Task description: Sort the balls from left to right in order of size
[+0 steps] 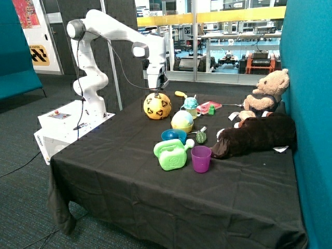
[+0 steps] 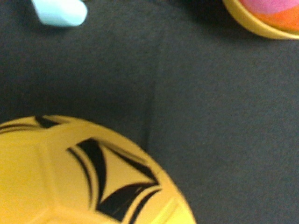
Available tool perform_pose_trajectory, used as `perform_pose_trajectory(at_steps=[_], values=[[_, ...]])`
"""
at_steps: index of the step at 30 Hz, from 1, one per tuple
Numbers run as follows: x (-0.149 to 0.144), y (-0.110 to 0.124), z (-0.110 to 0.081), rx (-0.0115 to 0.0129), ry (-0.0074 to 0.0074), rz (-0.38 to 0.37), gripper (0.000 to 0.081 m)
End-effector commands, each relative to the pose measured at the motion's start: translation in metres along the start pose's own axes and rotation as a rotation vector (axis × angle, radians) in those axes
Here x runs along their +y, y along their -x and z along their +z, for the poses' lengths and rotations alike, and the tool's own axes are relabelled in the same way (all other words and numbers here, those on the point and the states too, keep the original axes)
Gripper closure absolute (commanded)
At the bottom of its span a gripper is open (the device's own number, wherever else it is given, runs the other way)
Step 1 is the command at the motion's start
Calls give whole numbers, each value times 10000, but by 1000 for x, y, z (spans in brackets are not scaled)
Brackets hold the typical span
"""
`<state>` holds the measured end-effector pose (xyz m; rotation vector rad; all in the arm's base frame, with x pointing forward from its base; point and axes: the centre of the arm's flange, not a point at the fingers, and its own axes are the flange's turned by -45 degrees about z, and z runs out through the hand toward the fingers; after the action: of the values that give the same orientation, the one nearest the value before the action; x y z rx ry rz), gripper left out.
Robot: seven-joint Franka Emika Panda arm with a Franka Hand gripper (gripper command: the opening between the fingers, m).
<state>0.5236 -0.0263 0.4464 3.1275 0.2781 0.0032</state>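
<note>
A large yellow ball with black markings (image 1: 157,106) rests on the black tablecloth (image 1: 119,171) toward the far side. My gripper (image 1: 157,88) hovers just above its top. The wrist view shows part of the same ball (image 2: 70,182) close below, with bare cloth beside it. A mid-sized pale green and blue ball (image 1: 182,121) lies nearer the table's middle. A small cup with a teal lid sits behind it.
A blue bowl (image 1: 173,136), green watering can (image 1: 171,154) and purple cup (image 1: 201,158) stand in front. A teddy bear (image 1: 267,93) and brown plush (image 1: 257,136) lie against the teal wall. A pink toy (image 1: 210,107) lies at the back.
</note>
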Motion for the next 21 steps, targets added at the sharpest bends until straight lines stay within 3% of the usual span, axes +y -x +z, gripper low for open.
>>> perform_pose_trajectory(at_steps=[1, 5, 21], values=[[22, -14, 1, -19, -19, 343, 187], [35, -18, 7, -20, -18, 1202, 188], [75, -29, 15, -21, -17, 2394, 182]])
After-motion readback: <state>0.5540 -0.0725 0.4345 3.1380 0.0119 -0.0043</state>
